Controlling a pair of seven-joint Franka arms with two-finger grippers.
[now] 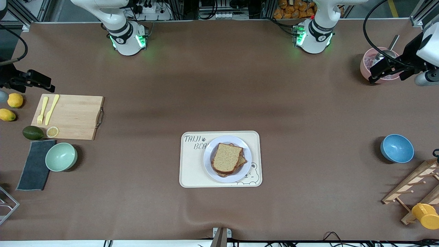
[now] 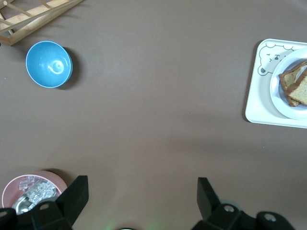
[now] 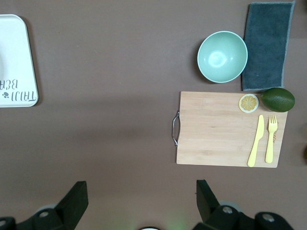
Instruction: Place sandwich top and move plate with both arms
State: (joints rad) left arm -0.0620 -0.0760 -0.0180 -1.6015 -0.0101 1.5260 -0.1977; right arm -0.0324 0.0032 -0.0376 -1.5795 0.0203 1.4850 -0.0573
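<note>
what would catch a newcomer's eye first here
The sandwich top lies on stacked bread on the plate, which sits on the bear-print tray mid-table. Both arms wait at the table's ends, the left gripper open beside the pink bowl, the right gripper open near the cutting board.

Bear-print tray (image 1: 192,171), mint bowl (image 1: 61,156)

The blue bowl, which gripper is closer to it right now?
Left. The left gripper hangs open above the pink bowl, near the blue bowl. The right gripper hangs open past the cutting board.
</note>
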